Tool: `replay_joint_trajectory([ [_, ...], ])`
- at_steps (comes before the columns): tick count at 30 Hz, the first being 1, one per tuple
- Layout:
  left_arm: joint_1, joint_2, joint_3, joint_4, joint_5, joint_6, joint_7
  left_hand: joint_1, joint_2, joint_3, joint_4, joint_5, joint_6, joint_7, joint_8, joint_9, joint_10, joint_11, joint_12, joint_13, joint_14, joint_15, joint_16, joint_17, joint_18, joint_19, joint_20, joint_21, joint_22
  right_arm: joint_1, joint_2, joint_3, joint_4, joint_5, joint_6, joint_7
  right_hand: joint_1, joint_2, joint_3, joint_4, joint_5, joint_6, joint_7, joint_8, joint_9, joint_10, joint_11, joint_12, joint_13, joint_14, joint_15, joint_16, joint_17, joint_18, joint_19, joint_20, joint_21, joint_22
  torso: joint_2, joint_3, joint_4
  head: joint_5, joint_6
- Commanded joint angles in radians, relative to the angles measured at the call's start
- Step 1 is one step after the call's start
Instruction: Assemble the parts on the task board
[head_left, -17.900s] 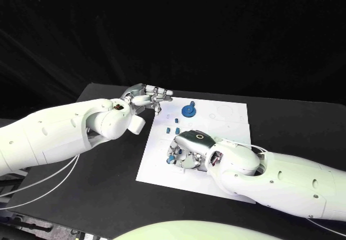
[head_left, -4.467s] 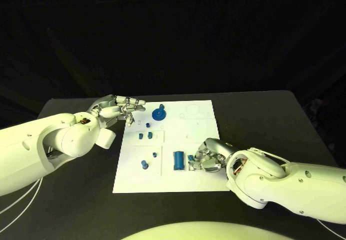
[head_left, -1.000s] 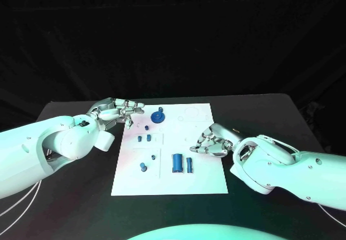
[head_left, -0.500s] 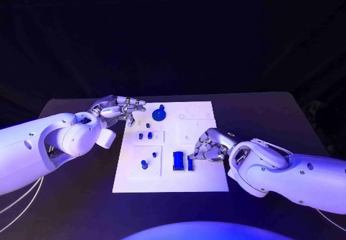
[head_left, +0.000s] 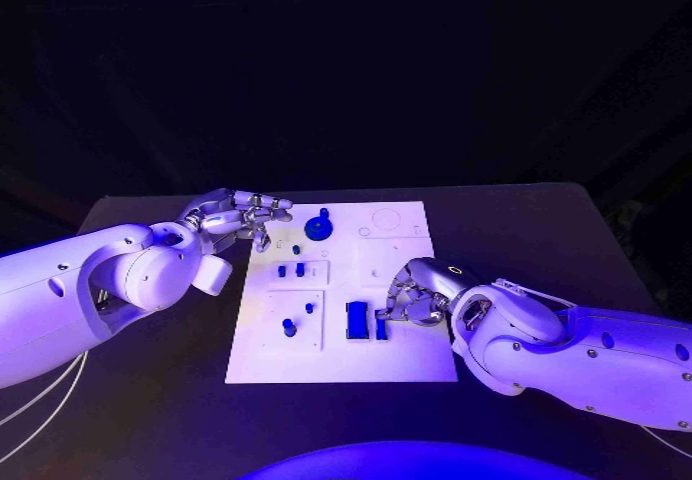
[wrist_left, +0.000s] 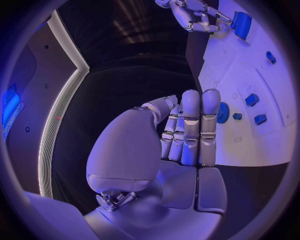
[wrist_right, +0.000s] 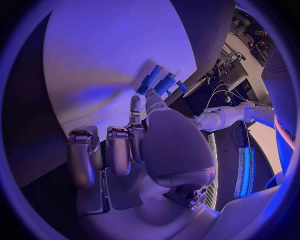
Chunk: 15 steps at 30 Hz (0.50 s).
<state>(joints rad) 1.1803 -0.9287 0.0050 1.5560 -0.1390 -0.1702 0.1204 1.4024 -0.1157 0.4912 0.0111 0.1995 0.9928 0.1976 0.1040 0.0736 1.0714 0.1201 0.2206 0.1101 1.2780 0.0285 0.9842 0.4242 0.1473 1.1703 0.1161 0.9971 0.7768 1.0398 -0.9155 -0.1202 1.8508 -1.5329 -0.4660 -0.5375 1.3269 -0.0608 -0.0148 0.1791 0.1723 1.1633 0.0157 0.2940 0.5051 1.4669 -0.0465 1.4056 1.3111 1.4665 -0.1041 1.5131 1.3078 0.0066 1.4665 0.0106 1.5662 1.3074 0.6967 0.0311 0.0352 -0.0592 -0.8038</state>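
Observation:
The white task board lies in the middle of the table. On it sit a blue gear, two small blue pieces, two more, a wide blue block and a narrow blue bar. My right hand hovers over the board's right side with its fingers curled in, their tips just above the narrow bar; I see nothing in its grasp. At the board's far left corner, my left hand has its fingers drawn together and holds nothing.
The black table surrounds the board with free room in front and on both sides. Both white forearms lie low over the table, the right one beside the board's near right corner.
Over the last second my right hand has slid nearer and slightly left, down towards the narrow bar. The left hand and the parts have stayed put.

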Motion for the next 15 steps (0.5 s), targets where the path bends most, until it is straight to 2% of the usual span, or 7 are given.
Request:
replay_joint_trajectory([
  [1,0.000,0.000,0.000,0.003,-0.003,0.016,0.007,-0.009,0.004,0.003,0.002,0.002,-0.007,0.001,0.006,0.000,-0.006,0.000,0.005,-0.001,-0.006,0.000,-0.001,-0.001,0.018,-0.007,-0.002,-0.003,-0.001,-0.007,0.006,0.000,-0.005,-0.055,0.011,-0.024,0.005,0.003,-0.001,-0.005,-0.003,0.008,0.000,0.006,0.002,0.051,-0.005,0.005,0.177,0.089,-0.005,0.006,0.185,-0.007,0.104,-0.009,0.005,0.263,0.000,-0.0002,0.0002,0.000,-0.001],
  [10,0.000,-0.001,0.000,0.004,-0.003,0.017,0.006,-0.009,0.004,0.003,0.002,0.002,-0.007,0.001,0.006,0.000,-0.006,0.000,0.005,-0.001,-0.006,0.000,-0.001,-0.001,0.018,-0.007,-0.002,-0.003,-0.001,-0.018,0.018,0.000,-0.017,-0.115,0.011,-0.032,0.014,0.005,0.001,-0.011,-0.002,0.009,-0.003,0.009,0.002,0.052,-0.008,0.009,0.180,0.089,-0.007,0.009,0.189,-0.007,0.104,-0.010,0.005,0.263,-0.001,-0.0007,-0.0002,0.001,-0.004],
  [15,0.000,-0.002,0.000,0.004,-0.003,0.017,0.006,-0.009,0.004,0.003,0.002,0.002,-0.007,0.001,0.006,0.000,-0.006,0.000,0.005,-0.001,-0.006,0.000,-0.001,-0.001,0.018,-0.007,-0.002,-0.003,-0.001,-0.020,0.012,0.000,-0.004,-0.123,-0.017,-0.025,0.007,0.006,-0.003,-0.007,-0.001,0.009,-0.001,0.011,0.003,0.052,-0.007,0.008,0.179,0.089,-0.007,0.009,0.189,-0.007,0.104,-0.011,0.005,0.263,-0.001,0.0007,0.0000,0.002,-0.003],
])
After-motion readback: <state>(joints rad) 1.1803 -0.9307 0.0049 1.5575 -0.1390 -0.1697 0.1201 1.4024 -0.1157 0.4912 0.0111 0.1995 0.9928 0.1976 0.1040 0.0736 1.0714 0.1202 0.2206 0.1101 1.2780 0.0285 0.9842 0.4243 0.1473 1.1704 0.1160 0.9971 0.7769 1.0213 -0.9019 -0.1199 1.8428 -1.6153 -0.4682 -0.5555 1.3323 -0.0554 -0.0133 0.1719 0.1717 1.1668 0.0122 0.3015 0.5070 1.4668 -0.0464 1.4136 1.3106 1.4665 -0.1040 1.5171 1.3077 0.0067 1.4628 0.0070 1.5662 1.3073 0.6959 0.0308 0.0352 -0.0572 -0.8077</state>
